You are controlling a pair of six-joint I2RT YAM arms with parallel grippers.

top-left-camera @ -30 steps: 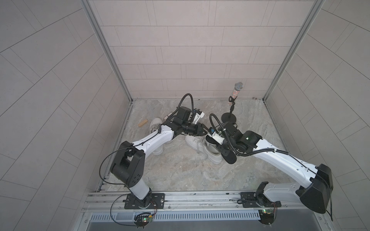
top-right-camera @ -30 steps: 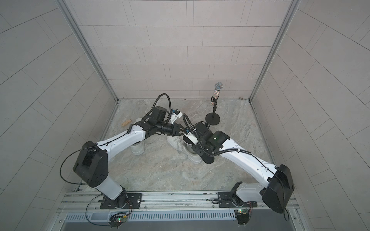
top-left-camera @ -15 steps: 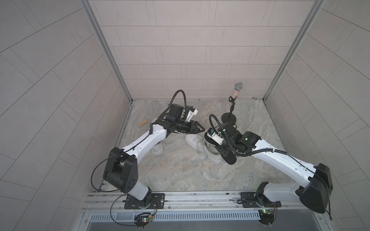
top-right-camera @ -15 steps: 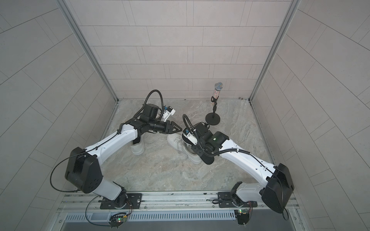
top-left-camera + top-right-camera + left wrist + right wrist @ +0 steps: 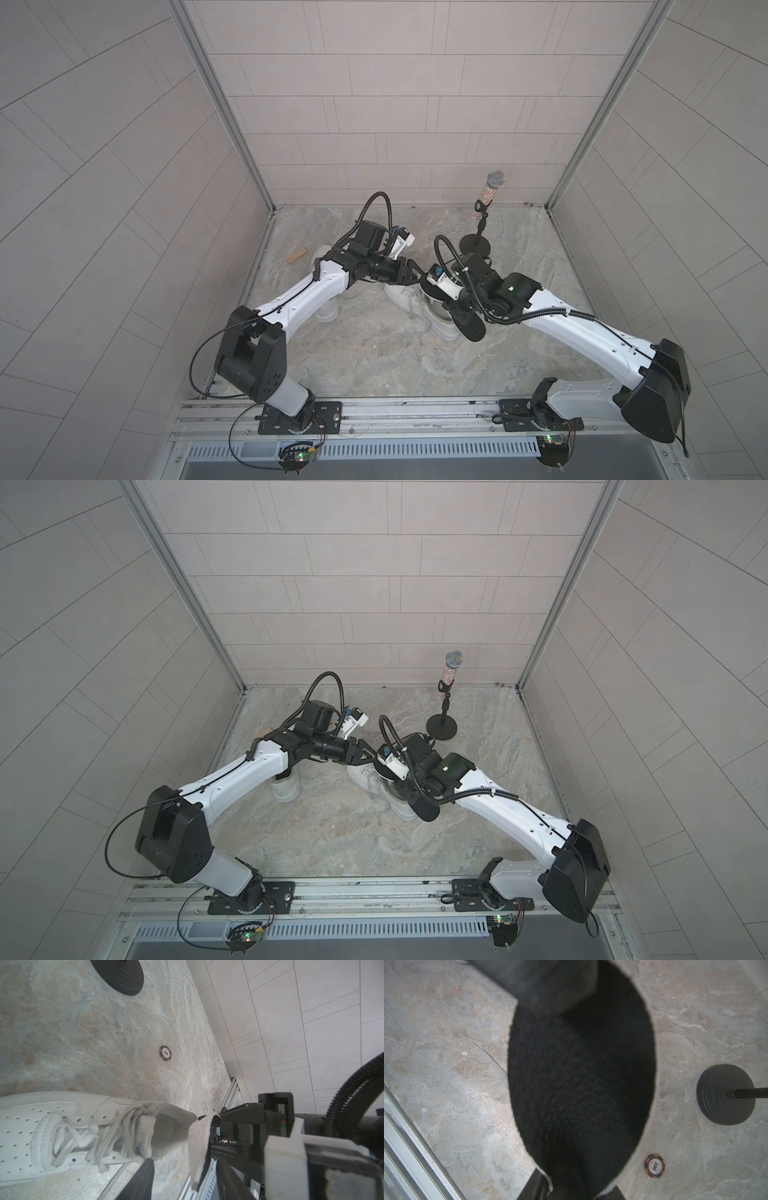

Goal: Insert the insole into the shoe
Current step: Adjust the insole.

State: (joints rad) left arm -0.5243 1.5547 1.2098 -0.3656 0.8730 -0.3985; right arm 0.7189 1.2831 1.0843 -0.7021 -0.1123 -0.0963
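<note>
Left wrist view is showing the trouble straight away: insole (image 5: 197, 1147) is hanging outside shoe (image 5: 41, 1126), just past the heel collar (image 5: 176, 1109), bowed and nearly on edge, grey face toward the opening. My worry is that the free end is going to snag on that collar or on the tongue (image 5: 145, 1132) and fold over instead of sliding down to the toe, because it is sitting steep to the opening and the foam is looking floppy. Second risk: nothing is pinning the shoe, so a push from the insole is likely to shove it across the table (image 5: 83, 1022). Third: both claws are crowding the same opening and could knock into each other.

Right claw (image 5: 215, 1132) is pinching the insole near one end; which end, I can't tell. In the right wrist view the black underside is filling the middle, stretching away from that claw. Left claw (image 5: 413, 272) is standing with jaws spread, gripping nothing. One finger (image 5: 145, 1178) is sitting just beside the collar, and I can't tell whether it is touching. That finger is close to the insole. In both top views the insole is showing as a black oval sticking out from the right claw over the shoe's heel end, with the left claw near the opening's other side.
</note>
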